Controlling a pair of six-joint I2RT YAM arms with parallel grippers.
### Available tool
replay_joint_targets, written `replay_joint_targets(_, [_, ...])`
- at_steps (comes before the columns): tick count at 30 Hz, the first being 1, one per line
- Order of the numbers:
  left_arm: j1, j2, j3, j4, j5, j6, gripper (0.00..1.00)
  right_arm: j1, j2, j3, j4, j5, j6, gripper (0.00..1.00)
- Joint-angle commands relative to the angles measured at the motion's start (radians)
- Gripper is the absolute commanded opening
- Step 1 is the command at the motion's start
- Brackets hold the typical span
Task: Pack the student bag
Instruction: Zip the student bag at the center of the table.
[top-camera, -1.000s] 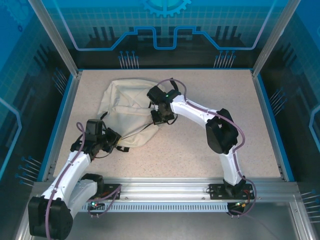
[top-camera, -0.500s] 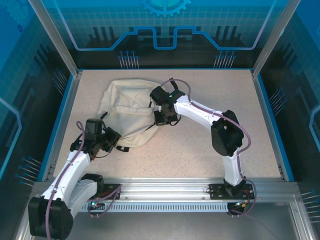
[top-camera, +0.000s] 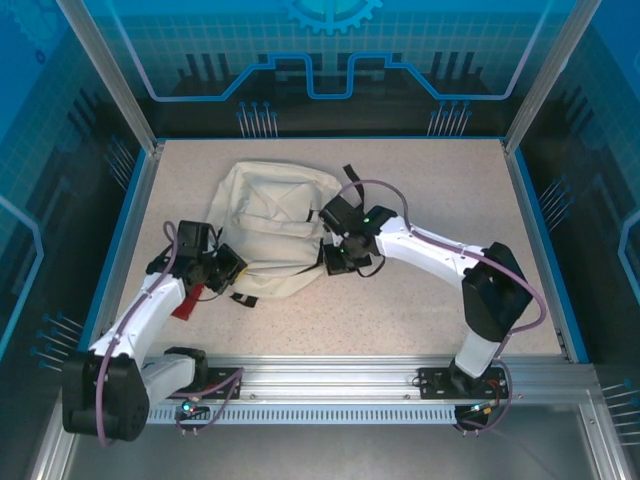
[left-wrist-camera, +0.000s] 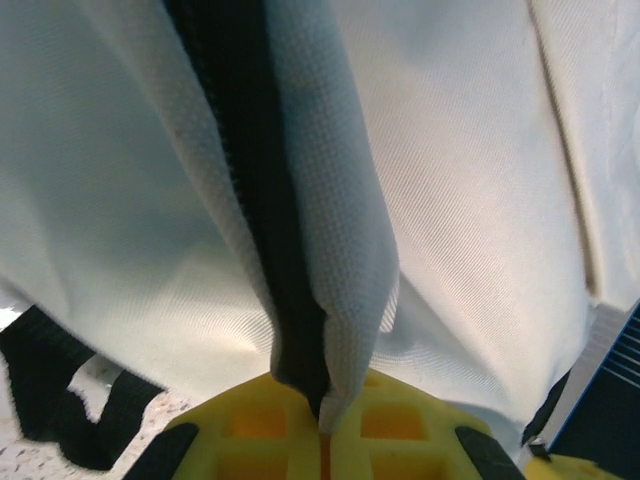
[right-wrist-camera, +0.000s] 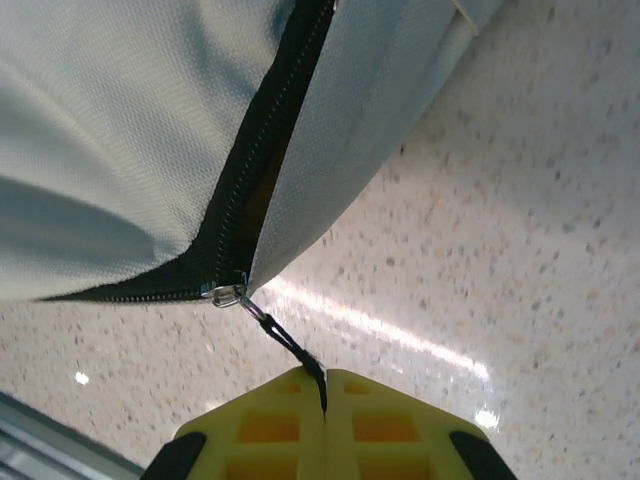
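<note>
On the speckled beige table (top-camera: 430, 190), left of centre, one soft cream fabric backpack with black straps and black zipper lines (top-camera: 265, 215) is lying slumped, its near edge stretching between the two arms. The left gripper (top-camera: 228, 268) is reaching in at the near-left corner, and its yellow jaws are pinching a raised fold of cream cloth right beside a black zipper line (left-wrist-camera: 250, 180). The right gripper (top-camera: 336, 258) is sitting at the backpack's right corner, with its jaws pressed together on the thin black pull cord (right-wrist-camera: 290, 345) hanging from the small metal slider (right-wrist-camera: 228, 294). The step in hand is probably working the zipper, though whether it is opening or closing I cannot tell. To do it well, the right arm should be drawing the cord along the zipper's own line, low and steady, not lifting it away from the cloth. The left arm should be holding its fold taut in the opposite direction, so the slider is travelling rather than dragging the whole limp backpack. The slider is sitting at a bend in the zipper, where it could be snagging on loose cloth. Counting: one backpack, two arms, two grippers, one slider with one pull cord, one black strap loop (left-wrist-camera: 60, 410) near the left jaws, and one small red item (top-camera: 184, 304) beside the left arm, too small to identify.
</note>
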Motion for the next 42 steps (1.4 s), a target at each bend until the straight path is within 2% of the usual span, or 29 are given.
replay_joint_targets(1, [0.029,0.068,0.075,0.031,-0.059,0.068,0.05,0.008,-0.059,-0.071,-0.142,-0.006,0.033,0.0])
replay_joint_targets(4, [0.028,0.107,0.13,0.009,-0.081,0.097,0.09,0.035,-0.06,-0.066,-0.084,-0.073,0.028,0.0])
replay_joint_targets(6, [0.029,0.105,0.149,-0.02,-0.105,0.1,0.15,0.048,-0.05,-0.047,-0.046,-0.12,0.025,0.0])
replay_joint_targets(7, [0.03,0.099,0.149,-0.033,-0.109,0.096,0.21,0.051,-0.045,-0.037,-0.029,-0.139,0.024,0.0])
replay_joint_targets(10, [0.029,0.049,0.125,-0.097,-0.133,0.066,0.47,0.055,-0.03,0.0,0.01,-0.186,0.02,0.0])
replay_joint_targets(14, [0.025,-0.065,0.045,-0.149,-0.111,0.002,0.64,0.054,-0.013,0.047,0.046,-0.239,0.007,0.0])
replay_joint_targets(19, [-0.032,-0.189,-0.031,-0.123,-0.028,-0.132,0.71,0.056,0.008,0.093,0.051,-0.281,-0.021,0.0])
replay_joint_targets(25, [-0.197,-0.202,-0.107,0.076,-0.006,-0.335,0.74,0.061,0.008,0.096,0.047,-0.341,-0.059,0.0])
replay_joint_targets(31, [-0.3,-0.096,-0.1,0.161,-0.088,-0.393,0.69,0.057,-0.024,0.087,0.014,-0.296,-0.097,0.0])
replay_joint_targets(34, [-0.315,-0.064,-0.103,0.178,-0.131,-0.405,0.56,0.049,-0.031,0.094,-0.017,-0.247,-0.116,0.0])
replay_joint_targets(39, [-0.322,-0.073,-0.123,0.143,-0.192,-0.407,0.23,0.007,-0.008,0.114,-0.091,-0.07,-0.138,0.0])
replay_joint_targets(42, [-0.324,-0.089,-0.141,0.094,-0.197,-0.383,0.1,-0.026,0.031,0.14,-0.114,0.015,-0.156,0.0])
